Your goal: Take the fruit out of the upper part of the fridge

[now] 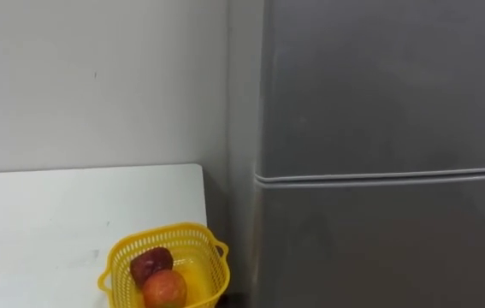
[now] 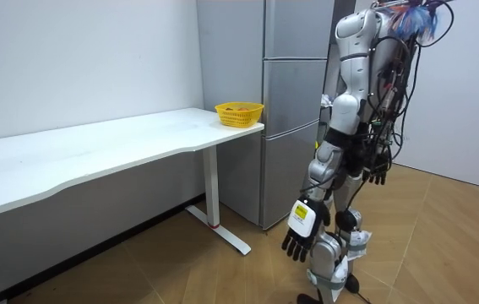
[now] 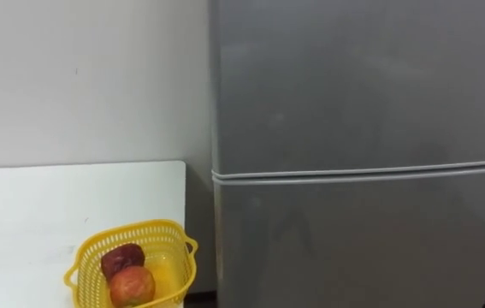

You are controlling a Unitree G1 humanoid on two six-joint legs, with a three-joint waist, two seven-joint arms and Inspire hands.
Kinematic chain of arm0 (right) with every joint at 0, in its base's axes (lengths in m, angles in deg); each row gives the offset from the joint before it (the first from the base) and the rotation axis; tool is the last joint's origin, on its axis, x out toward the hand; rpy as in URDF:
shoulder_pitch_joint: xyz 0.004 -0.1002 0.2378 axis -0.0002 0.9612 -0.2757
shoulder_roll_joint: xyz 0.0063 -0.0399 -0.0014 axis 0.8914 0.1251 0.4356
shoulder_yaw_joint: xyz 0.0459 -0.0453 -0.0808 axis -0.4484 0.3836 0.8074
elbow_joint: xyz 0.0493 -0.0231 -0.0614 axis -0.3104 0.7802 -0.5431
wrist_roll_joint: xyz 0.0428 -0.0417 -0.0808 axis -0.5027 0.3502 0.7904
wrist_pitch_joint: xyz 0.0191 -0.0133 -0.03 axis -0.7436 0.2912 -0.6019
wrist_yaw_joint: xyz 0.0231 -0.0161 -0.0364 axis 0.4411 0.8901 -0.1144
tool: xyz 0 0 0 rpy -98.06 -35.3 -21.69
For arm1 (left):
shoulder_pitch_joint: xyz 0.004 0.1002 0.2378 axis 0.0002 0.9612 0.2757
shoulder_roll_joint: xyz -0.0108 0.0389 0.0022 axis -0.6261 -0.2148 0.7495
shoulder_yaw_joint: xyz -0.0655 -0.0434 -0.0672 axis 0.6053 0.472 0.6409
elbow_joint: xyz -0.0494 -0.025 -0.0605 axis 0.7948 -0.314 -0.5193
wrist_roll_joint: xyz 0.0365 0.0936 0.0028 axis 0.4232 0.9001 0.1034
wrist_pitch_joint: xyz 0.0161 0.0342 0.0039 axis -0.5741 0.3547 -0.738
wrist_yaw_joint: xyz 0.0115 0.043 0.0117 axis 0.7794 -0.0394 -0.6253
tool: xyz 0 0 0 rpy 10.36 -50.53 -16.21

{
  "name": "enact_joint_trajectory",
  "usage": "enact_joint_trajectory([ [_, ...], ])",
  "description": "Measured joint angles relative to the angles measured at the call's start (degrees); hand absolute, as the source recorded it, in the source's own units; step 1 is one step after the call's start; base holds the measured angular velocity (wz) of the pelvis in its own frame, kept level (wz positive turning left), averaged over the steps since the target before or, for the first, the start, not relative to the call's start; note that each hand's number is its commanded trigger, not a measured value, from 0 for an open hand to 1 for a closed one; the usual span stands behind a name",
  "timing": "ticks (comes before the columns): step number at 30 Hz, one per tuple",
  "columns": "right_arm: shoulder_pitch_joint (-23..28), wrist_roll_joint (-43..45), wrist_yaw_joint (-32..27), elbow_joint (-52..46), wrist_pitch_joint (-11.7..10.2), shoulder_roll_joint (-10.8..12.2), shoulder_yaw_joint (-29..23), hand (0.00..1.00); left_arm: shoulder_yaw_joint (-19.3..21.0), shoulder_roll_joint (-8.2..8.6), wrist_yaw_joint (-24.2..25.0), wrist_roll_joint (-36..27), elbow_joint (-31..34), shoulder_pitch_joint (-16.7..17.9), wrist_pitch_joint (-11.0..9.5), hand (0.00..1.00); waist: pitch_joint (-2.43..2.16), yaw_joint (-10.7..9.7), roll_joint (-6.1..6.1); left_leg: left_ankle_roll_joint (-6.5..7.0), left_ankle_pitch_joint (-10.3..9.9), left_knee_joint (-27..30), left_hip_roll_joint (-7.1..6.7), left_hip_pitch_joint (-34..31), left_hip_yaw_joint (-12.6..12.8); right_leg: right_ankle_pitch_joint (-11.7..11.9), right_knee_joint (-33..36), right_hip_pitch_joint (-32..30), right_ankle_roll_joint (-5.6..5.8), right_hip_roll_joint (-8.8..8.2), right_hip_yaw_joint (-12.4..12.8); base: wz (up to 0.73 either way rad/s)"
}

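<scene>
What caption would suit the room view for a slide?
Robot stands before the closed grey fridge, arms hanging, beside a white table with a yellow basket.

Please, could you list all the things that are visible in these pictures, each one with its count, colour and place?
fridge: one, grey, right of the table, upper and lower doors both closed.
table: one, white, along the wall, left of the fridge.
basket: one, yellow, on the table's end nearest the fridge.
dark red fruit: one, in the basket.
orange-red fruit: one, in the basket, against the dark red fruit.
wall: one, white, behind the table.
floor: one, brown wood, under the robot.
left hand: hangs at the robot's side, fingers relaxed, holds nothing.
right hand: hangs low at its other side.
</scene>
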Motion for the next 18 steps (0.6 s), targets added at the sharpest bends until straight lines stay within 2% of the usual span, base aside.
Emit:
enact_joint_trajectory([
  [2,-0.2,1.9,0.1,0.0,1.9,0.1,1.1,0.00,-1.1,0.31,0.1,0.0,-0.1,-0.4,0.4,0.00,0.00,0.5,0.43,-0.09,-0.1,0.0,0.01,0.5,0.2,-0.3,0.2,0.1,-0.06,0.04,0.3,-0.06],
  [5,-1.5,2.7,0.1,0.0,2.9,0.0,1.0,0.00,-1.9,1.11,0.1,0.1,-0.3,-1.4,0.6,0.00,0.06,0.9,0.97,-0.10,-0.1,0.0,0.03,0.5,0.2,-0.3,0.4,0.1,-0.08,0.08,0.4,-0.02],
  [8,-2.9,2.6,0.6,-0.1,3.1,0.1,1.3,0.00,-2.2,1.74,0.1,0.1,-0.3,-1.9,0.6,0.00,0.06,1.5,1.05,-0.11,-0.1,0.1,0.09,0.6,0.3,-0.2,0.3,0.1,-0.18,0.16,0.5,0.00],
  [14,-3.5,2.5,2.4,-1.5,3.0,0.5,2.2,0.00,-3.2,1.79,0.7,0.2,0.2,-2.3,2.2,0.00,0.07,2.5,1.04,-0.12,-0.1,0.0,0.08,0.6,0.1,-0.2,-0.1,0.5,-0.16,0.13,0.2,0.01],
  [18,-3.5,2.5,2.8,-1.4,3.0,0.6,2.2,0.00,-3.2,1.82,1.0,0.2,0.3,-2.8,2.3,0.00,0.12,2.8,0.95,-0.13,-0.1,0.0,0.08,0.4,-0.3,-0.2,-0.1,0.7,-0.10,0.08,-0.5,0.06],
])
